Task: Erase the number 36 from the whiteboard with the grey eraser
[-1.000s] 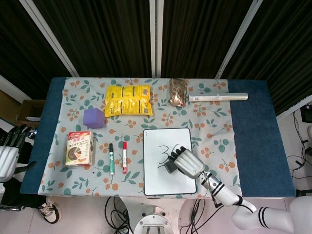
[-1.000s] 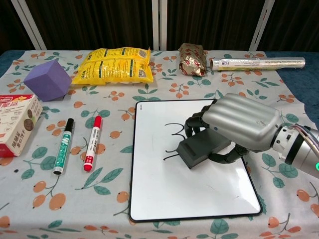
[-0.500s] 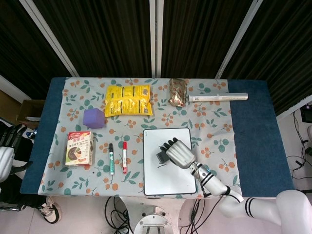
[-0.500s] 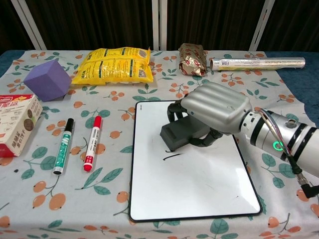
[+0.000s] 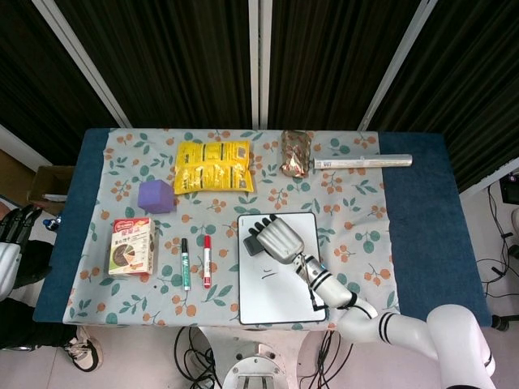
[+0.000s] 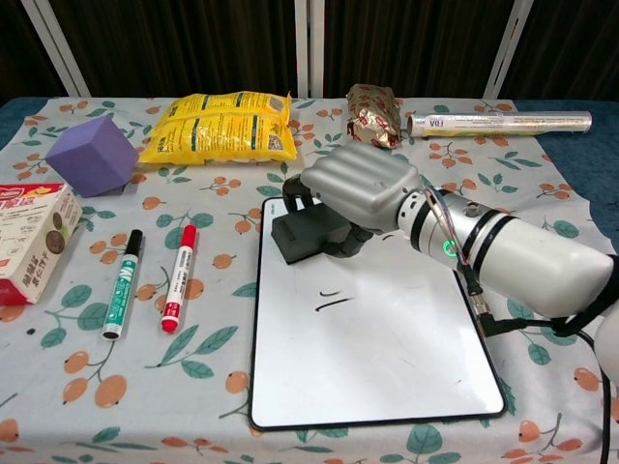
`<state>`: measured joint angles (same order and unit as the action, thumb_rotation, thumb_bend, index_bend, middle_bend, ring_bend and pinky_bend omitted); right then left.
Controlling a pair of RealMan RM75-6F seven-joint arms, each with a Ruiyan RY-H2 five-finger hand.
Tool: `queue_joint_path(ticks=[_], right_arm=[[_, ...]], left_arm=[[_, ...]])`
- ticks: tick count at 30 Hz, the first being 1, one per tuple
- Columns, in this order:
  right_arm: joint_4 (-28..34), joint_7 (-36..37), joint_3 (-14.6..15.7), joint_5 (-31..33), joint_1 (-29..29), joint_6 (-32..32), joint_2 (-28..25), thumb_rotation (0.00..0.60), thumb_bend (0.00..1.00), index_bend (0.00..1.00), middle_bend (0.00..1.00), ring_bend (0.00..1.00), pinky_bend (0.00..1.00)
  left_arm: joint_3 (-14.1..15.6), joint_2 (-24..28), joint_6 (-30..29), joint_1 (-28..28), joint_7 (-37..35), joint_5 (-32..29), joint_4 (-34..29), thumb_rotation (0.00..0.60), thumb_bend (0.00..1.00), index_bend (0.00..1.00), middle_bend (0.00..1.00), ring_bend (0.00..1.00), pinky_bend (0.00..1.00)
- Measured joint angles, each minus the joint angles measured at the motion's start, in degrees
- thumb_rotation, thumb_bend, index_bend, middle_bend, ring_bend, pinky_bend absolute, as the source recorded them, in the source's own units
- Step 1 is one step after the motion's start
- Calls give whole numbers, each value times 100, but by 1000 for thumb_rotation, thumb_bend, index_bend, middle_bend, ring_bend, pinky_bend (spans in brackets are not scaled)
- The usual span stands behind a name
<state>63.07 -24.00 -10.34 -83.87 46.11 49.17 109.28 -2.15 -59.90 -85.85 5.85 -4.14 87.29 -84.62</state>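
Note:
My right hand [image 5: 276,237] [image 6: 360,184] grips the grey eraser [image 6: 305,235] [image 5: 251,244] and presses it onto the top left part of the whiteboard [image 6: 387,367] [image 5: 280,300]. Only two short black strokes [image 6: 330,302] [image 5: 266,271] of the number show on the board, just below the eraser. The hand covers the upper part of the board. My left hand [image 5: 15,235] hangs off the table at the far left of the head view, fingers apart and holding nothing.
Left of the board lie a red marker [image 6: 178,277] and a green marker [image 6: 123,283]. A snack box [image 6: 29,237], a purple cube [image 6: 93,155], a yellow bag [image 6: 222,126], a foil pack [image 6: 374,113] and a foil roll [image 6: 498,123] sit around the cloth.
My right hand has swept the eraser from the board's middle up and left to its top left corner. The written number is wiped away except for two short strokes. My left hand moved slightly.

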Motion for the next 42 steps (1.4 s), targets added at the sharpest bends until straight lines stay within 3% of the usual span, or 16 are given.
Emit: queue_joint_path(ticks=[8,27,42], right_arm=[[104,91,75,-34,47,136,-58,600,298,820,705,625,715],[1684,-133,1035,-421,-462,540,-1118,600,297,843,724,645,735],[2630,-483,1505,-520,-787,587,-1964,600,297,848,726,646,737]], left_arm=[[1,0,8,6,15,14,-11,600,2,43,49,57,176],[25,17,8,47,269,126,-269,600,2,43,49,57,176],[29,12,17,75,392,161,-380,600,2,43,49,57,176]])
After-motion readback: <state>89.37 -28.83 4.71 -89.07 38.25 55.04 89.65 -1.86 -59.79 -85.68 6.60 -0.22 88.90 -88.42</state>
